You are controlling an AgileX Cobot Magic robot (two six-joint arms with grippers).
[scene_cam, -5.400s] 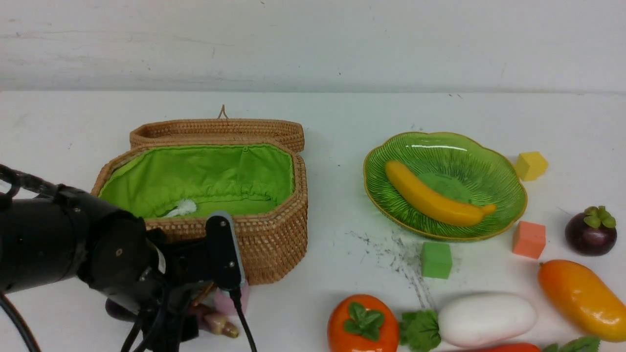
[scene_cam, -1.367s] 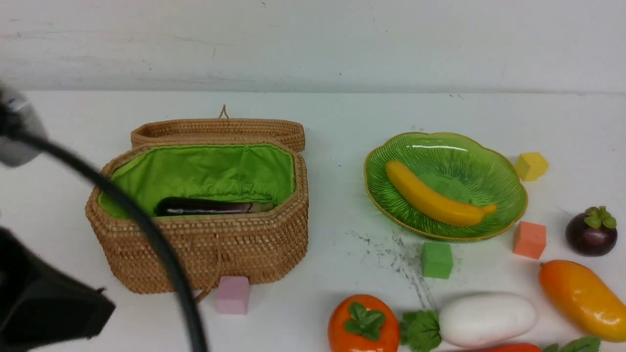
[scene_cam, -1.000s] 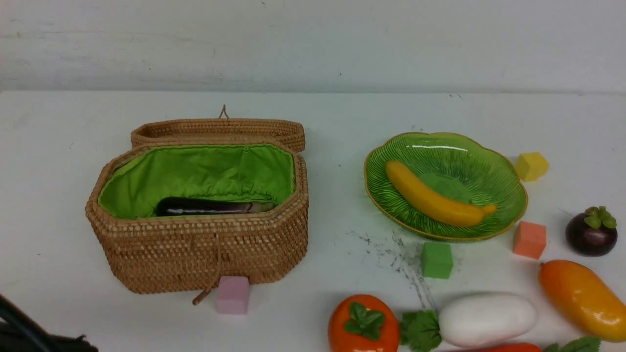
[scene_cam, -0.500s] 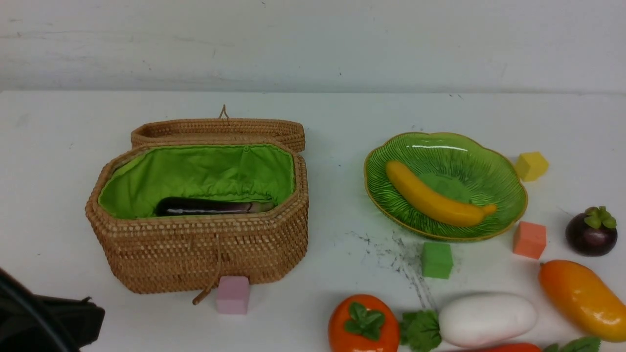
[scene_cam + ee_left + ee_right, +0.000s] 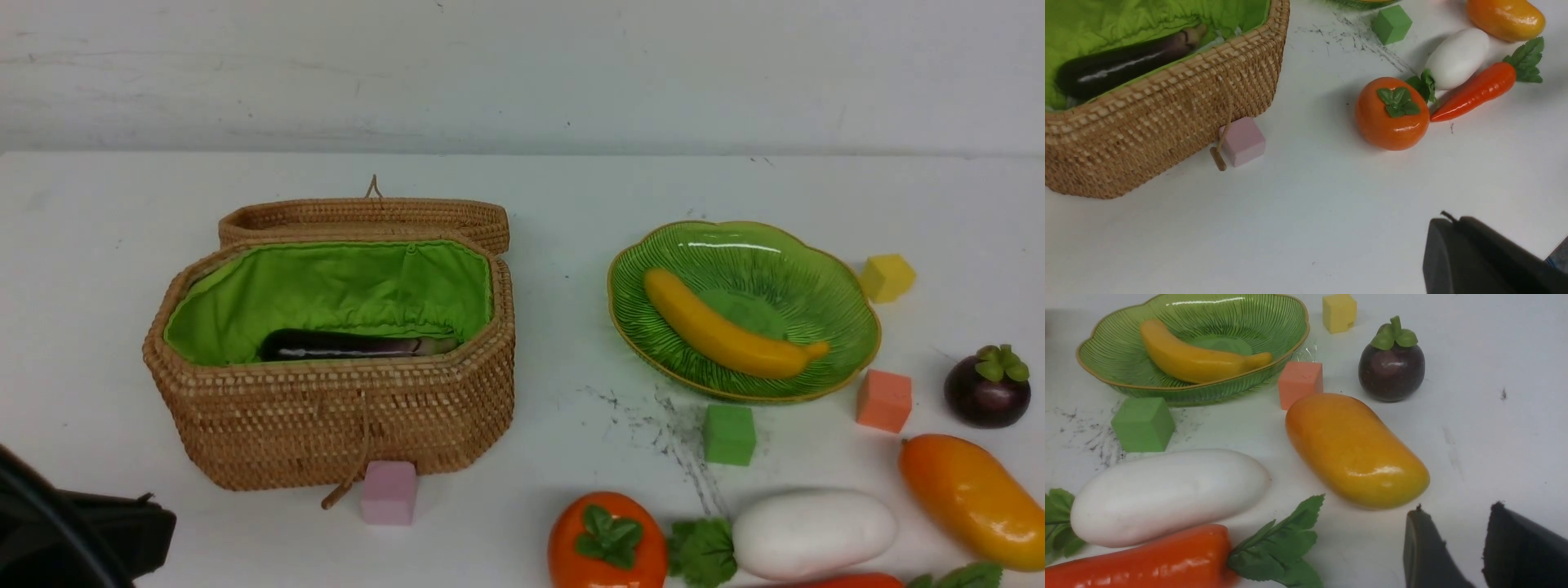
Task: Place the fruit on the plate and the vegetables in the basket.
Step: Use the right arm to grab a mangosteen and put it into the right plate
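- Since before, the eggplant (image 5: 343,345) has gone from the left gripper (image 5: 1486,261) into the basket (image 5: 326,425), at 9 o'clock on the table (image 5: 98,229). Vegetables belong there.
- Left gripper has pulled back to 7 o'clock. A finger (image 5: 1453,245) shows, and the gripper is shut.
- Persimmon (image 5: 606,539), radish (image 5: 812,532) and carrot (image 5: 1474,87) wait at 5 o'clock, not sorted yet.
- Banana (image 5: 727,327) lies on the plate (image 5: 824,269) at 2 o'clock, because it is fruit.
- Mango (image 5: 971,498) and mangosteen (image 5: 984,392) wait near 4 o'clock.
- Right gripper (image 5: 1457,522) hangs near the mango, fingers (image 5: 1425,551) apart and empty, I think ready to grab it.
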